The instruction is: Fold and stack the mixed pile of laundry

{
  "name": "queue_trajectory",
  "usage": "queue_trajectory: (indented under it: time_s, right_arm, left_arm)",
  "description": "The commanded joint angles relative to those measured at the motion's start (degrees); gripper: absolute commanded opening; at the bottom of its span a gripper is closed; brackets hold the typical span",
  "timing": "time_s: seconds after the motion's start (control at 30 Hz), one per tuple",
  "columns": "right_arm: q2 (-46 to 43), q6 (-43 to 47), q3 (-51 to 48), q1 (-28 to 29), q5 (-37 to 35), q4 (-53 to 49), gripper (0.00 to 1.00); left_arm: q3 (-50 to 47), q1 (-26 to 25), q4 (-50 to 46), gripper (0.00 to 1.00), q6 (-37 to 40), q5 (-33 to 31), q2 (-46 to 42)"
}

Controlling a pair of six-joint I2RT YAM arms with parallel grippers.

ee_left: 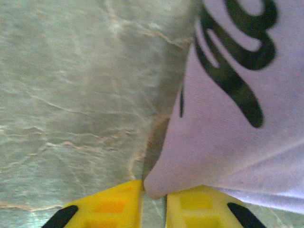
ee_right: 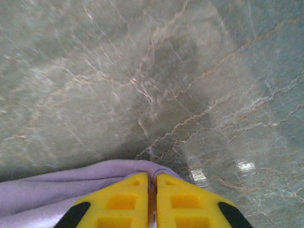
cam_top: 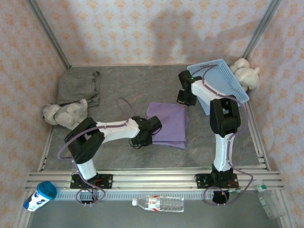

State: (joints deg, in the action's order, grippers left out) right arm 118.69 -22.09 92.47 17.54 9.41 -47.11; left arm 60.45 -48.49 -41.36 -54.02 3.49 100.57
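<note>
Purple shirt [cam_top: 167,124] lies folded on the worktop [cam_top: 123,85], its edge pinched by the right hand [ee_right: 152,179], while I cannot tell whether the left hand [ee_left: 154,189] grips its corner.

Probably a robot lab test cell, patterned wallpaper panels [cam_top: 142,28], aluminium frame rails [cam_top: 156,176], marble-look tabletop [cam_top: 128,85]

Peach patterned walls [cam_top: 142,28] enclose a grey marbled tabletop [cam_top: 133,85], evenly lit.
</note>
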Motion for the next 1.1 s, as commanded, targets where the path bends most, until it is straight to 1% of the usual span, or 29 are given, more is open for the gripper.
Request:
queue_trajectory:
  time_s: [0.0,0.07,0.1,0.17,0.23,0.3,0.37,0.4,0.47,0.53,0.63,0.7,0.8,0.87,0.93,1.0,1.07]
  right_arm:
    - [-1.6,-0.2,0.2,-0.2,-1.3,-3.8,0.28]
    - [-4.1,0.1,-0.7,-0.3,-1.8,-4.7,0.38]
    - [-5.9,0.2,-1.2,-0.2,-2.5,-5.0,0.41]
    - [-8.6,0.4,-2.0,-0.2,-3.3,-4.9,0.41]
    - [-10.0,0.5,-3.3,-0.2,-0.3,-3.1,0.35]
    - [-9.7,0.7,-4.8,0.0,4.5,-0.5,0.24]
    - [-8.2,0.6,-5.8,0.1,8.0,1.5,0.15]
    - [-7.3,0.5,-6.2,0.1,9.0,2.3,0.14]
    - [-5.5,0.1,-7.1,0.1,9.3,4.0,0.12]
    - [-3.7,-0.2,-7.4,-0.2,9.7,4.5,0.12]
    - [-1.8,-0.7,-8.3,-0.2,9.3,3.2,0.12]
    - [-2.5,-1.8,-10.6,-0.2,8.8,2.9,0.12]
    - [-5.7,-4.2,-17.1,-0.2,10.0,4.1,0.12]
    - [-9.3,-7.2,-23.3,0.0,10.6,5.2,0.13]
    - [-13.3,-10.6,-29.3,0.9,13.5,7.5,0.13]
    - [-17.4,-13.9,-33.9,2.8,16.7,9.5,0.15]
    - [-21.7,-15.9,-35.9,5.3,17.4,8.6,0.19]
  left_arm:
    - [1.6,2.5,-6.5,0.25,1.8,-4.8,0.1]
    - [3.3,3.4,-8.6,0.34,2.9,-5.9,-1.2]
    - [4.1,4.0,-9.6,0.38,3.6,-6.3,-2.1]
    - [5.6,4.6,-11.4,0.42,4.4,-6.5,-4.1]
    - [6.7,4.7,-12.3,0.42,4.6,-6.2,-5.9]
    - [6.7,4.7,-10.8,0.41,4.1,-4.1,-7.1]
    - [5.4,4.7,-6.3,0.39,2.1,-0.8,-7.4]
    - [4.7,4.6,-4.2,0.38,1.0,0.4,-7.2]
    - [3.9,4.6,-0.6,0.37,-1.1,2.0,-5.2]
    - [4.4,4.7,0.6,0.37,-2.2,2.1,-2.4]
    - [5.8,4.7,0.5,0.37,-2.7,2.0,2.2]
    - [7.2,5.0,-0.7,0.36,-2.0,1.2,5.1]
    - [8.8,6.5,-2.2,0.33,-0.7,-0.4,8.4]
    - [10.1,8.7,-2.9,0.31,0.4,-1.5,11.3]
    - [12.6,11.1,-3.7,0.3,2.3,-2.3,13.4]
    - [16.9,13.3,-5.1,0.31,5.3,-3.0,15.6]
    - [22.7,15.3,-7.0,0.36,8.8,-3.8,17.2]
